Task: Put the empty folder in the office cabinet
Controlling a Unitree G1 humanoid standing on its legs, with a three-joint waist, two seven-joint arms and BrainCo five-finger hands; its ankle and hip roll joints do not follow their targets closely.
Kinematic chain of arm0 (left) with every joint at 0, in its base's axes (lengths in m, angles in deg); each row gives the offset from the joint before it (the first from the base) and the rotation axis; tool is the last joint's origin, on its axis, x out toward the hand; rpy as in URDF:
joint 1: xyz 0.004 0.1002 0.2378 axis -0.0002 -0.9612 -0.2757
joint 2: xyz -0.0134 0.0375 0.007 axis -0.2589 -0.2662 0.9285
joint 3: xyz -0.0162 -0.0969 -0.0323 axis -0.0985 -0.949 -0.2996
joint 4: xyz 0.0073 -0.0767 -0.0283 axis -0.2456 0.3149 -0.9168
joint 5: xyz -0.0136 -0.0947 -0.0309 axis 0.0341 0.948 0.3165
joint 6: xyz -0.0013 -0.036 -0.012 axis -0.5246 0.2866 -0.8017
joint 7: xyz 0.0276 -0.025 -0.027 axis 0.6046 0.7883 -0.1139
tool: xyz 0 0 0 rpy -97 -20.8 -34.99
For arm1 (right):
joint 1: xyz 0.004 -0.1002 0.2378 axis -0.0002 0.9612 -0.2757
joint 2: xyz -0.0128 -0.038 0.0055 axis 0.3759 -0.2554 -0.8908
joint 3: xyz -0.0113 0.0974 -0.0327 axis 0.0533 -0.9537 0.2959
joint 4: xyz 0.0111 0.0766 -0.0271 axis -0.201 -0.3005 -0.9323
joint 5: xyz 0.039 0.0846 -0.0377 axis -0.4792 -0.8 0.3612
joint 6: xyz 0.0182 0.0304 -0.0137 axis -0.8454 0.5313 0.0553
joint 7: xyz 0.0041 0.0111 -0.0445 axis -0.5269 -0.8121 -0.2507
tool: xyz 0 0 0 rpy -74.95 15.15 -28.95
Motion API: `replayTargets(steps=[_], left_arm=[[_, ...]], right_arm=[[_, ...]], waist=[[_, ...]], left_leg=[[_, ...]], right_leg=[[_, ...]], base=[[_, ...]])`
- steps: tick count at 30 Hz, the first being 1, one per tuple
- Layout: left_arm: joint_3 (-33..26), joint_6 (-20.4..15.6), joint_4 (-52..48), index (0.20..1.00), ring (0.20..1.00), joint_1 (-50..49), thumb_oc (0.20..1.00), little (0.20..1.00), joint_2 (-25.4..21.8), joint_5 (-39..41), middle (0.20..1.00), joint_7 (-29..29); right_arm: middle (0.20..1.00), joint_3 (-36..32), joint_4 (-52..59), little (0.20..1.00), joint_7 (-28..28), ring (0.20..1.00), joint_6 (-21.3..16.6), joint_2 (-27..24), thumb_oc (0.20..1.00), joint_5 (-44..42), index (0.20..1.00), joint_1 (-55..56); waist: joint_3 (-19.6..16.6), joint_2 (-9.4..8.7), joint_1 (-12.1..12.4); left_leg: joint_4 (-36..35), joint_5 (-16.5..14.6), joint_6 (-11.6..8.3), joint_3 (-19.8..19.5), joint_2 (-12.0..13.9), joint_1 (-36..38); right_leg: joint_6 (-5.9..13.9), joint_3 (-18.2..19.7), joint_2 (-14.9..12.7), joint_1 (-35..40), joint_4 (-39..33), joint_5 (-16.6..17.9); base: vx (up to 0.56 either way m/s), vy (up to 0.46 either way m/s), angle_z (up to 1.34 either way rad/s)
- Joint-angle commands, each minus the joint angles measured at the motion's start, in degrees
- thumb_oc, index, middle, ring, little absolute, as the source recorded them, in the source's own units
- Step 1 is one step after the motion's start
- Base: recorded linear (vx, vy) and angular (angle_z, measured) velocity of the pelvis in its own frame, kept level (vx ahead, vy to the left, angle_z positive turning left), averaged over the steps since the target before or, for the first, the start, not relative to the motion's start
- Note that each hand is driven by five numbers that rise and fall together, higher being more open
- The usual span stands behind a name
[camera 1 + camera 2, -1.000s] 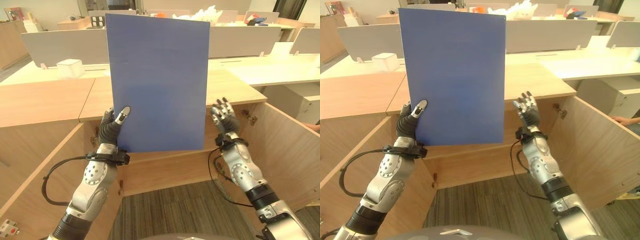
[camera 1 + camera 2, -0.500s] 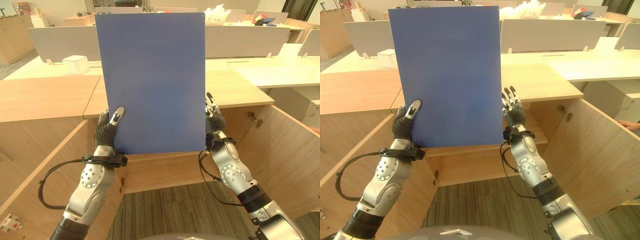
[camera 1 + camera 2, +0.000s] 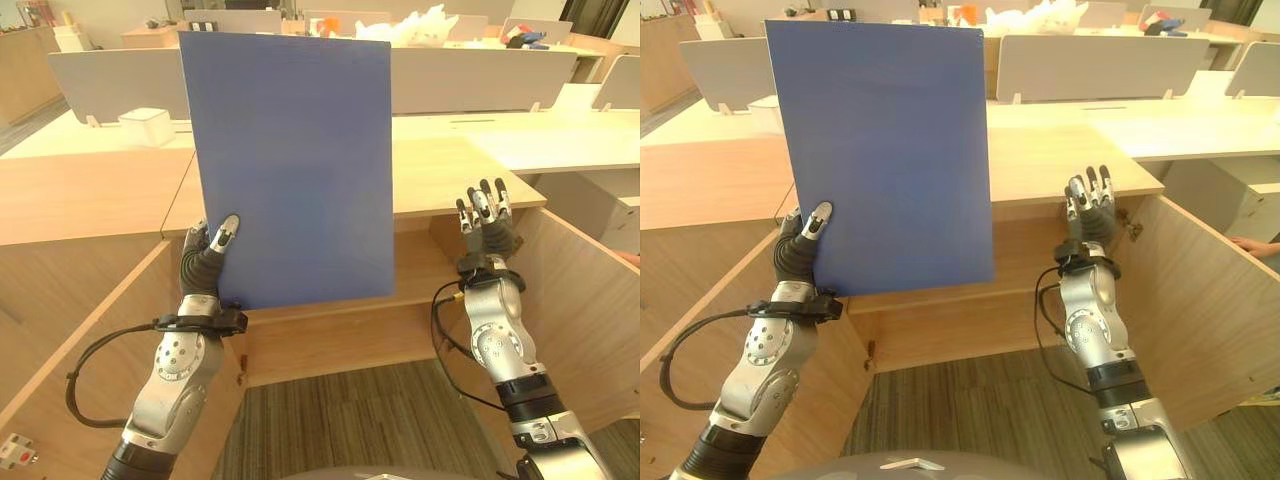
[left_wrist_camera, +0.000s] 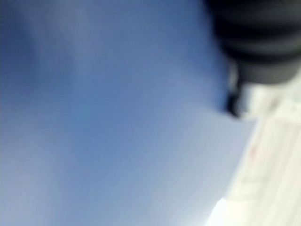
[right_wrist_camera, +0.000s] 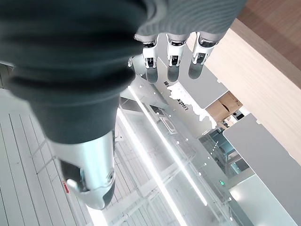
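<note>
A large blue folder [image 3: 290, 170] stands upright in front of the open wooden cabinet [image 3: 330, 345], its lower left corner pinched by my left hand [image 3: 203, 266], thumb on the near face. The same blue folder [image 4: 113, 122] spreads across the left wrist view. My right hand [image 3: 486, 225] is raised to the right of the folder, apart from it, fingers straight and empty; its fingers [image 5: 171, 59] point downward in the right wrist view. The cabinet's right door [image 3: 590, 320] and left door [image 3: 70, 350] stand open.
The cabinet's wooden top [image 3: 100, 195] runs left and right behind the folder. Beyond it are white desks [image 3: 540, 135] with grey dividers [image 3: 470, 80] and a small white box [image 3: 147, 127]. Striped carpet [image 3: 340, 420] lies below.
My right hand has moved away from the folder's right edge and out to the right. The folder now tilts slightly left, held by my left hand alone.
</note>
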Motion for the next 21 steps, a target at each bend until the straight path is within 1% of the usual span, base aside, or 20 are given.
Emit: replayTargets(steps=[1, 5, 11, 15, 16, 17, 18, 20, 21], left_arm=[[-2.5, -3.0, -2.3, 0.2, 0.2, 2.0, 0.2, 0.2, -1.4, -2.3, 0.2, 0.7], [-2.4, -2.9, -2.4, 0.2, 0.2, 1.9, 0.2, 0.2, -1.1, -2.7, 0.2, 0.6], [-1.8, -2.9, -2.3, 0.2, 0.2, 1.6, 0.2, 0.2, -0.5, -3.5, 0.2, 0.5], [-1.6, -3.0, -2.2, 0.2, 0.2, 1.4, 0.2, 0.2, -0.4, -3.4, 0.2, 0.4], [-1.5, -2.9, -2.2, 0.2, 0.2, 1.1, 0.2, 0.2, -0.2, -3.4, 0.2, 0.4], [-1.5, -2.9, -2.2, 0.2, 0.2, 1.1, 0.2, 0.2, -0.2, -3.4, 0.2, 0.4], [-1.4, -3.0, -2.3, 0.2, 0.2, 0.7, 0.2, 0.2, -0.1, -3.3, 0.2, 0.5], [-1.4, -3.3, -2.7, 0.2, 0.2, 0.4, 0.2, 0.2, -0.1, -3.2, 0.2, 0.7], [-1.4, -3.3, -2.7, 0.2, 0.2, 0.4, 0.2, 0.2, -0.1, -3.2, 0.2, 0.7]], right_arm=[[1.0, -2.5, 6.7, 1.0, -1.3, 1.0, -3.3, -0.6, 1.0, 0.8, 1.0, -0.9], [1.0, -1.6, 9.0, 1.0, -2.7, 1.0, -3.2, -0.4, 1.0, 0.0, 1.0, -0.4], [1.0, 3.4, 15.8, 1.0, -6.4, 1.0, -1.8, -0.3, 1.0, -0.1, 1.0, 0.3], [1.0, 4.4, 16.7, 1.0, -7.0, 1.0, -1.6, -0.5, 1.0, 0.0, 1.0, 0.3], [1.0, 6.8, 18.1, 1.0, -8.0, 1.0, -0.8, -0.5, 1.0, 0.1, 1.0, 0.6], [1.0, 6.8, 18.1, 1.0, -8.0, 1.0, -0.8, -0.5, 1.0, 0.1, 1.0, 0.6], [1.0, 9.7, 19.1, 1.0, -8.9, 1.0, 0.4, -1.1, 1.0, 0.3, 1.0, 0.3], [1.0, 13.2, 19.2, 1.0, -9.5, 1.0, 1.9, -1.1, 1.0, 0.3, 1.0, 0.1], [1.0, 13.2, 19.2, 1.0, -9.5, 1.0, 1.9, -1.1, 1.0, 0.3, 1.0, 0.1]], waist=[[-2.6, -2.4, -0.8], [-2.6, -2.45, -0.9], [-2.4, -2.49, -0.9], [-2.3, -2.49, -0.9], [-2.3, -2.58, -0.8], [-2.3, -2.58, -0.8], [-2.1, -2.61, -0.7], [-2.0, -2.68, -0.5], [-2.0, -2.68, -0.5]], left_leg=[[-0.5, -5.1, -1.36, -2.8, 1.0, -1.0], [-0.5, -5.1, -1.38, -2.7, 1.0, -0.9], [-0.5, -5.0, -1.53, -2.4, 1.2, -0.9], [-0.5, -5.0, -1.56, -2.3, 1.2, -0.9], [-0.5, -4.9, -1.57, -2.3, 1.3, -1.1], [-0.5, -4.9, -1.57, -2.3, 1.3, -1.1], [-0.5, -4.7, -1.59, -2.2, 1.3, -1.2], [-0.5, -4.6, -1.64, -2.3, 1.3, -1.3], [-0.5, -4.6, -1.64, -2.3, 1.4, -1.3]], right_leg=[[3.06, -3.4, -3.4, 2.7, 0.2, -3.2], [3.03, -3.2, -3.2, 2.6, 0.2, -3.2], [2.98, -3.0, -3.2, 2.3, 0.2, -3.0], [2.98, -3.0, -3.2, 2.2, 0.2, -3.0], [2.95, -2.9, -3.2, 2.1, 0.2, -3.0], [2.95, -2.9, -3.2, 2.1, 0.2, -3.0], [2.9, -2.9, -3.2, 2.0, 0.2, -2.9], [2.86, -3.0, -3.3, 1.9, 0.2, -2.9], [2.86, -3.0, -3.3, 1.9, 0.2, -2.9]], base=[[0.0, 0.0, 0.0], [0.0, 0.0, 0.0], [0.0, 0.0, 0.0], [0.0, 0.0, 0.0], [0.0, 0.0, 0.0], [0.0, 0.0, 0.0], [0.0, 0.0, 0.0], [-0.03, 0.014, -0.04], [0.0, 0.0, 0.0]])
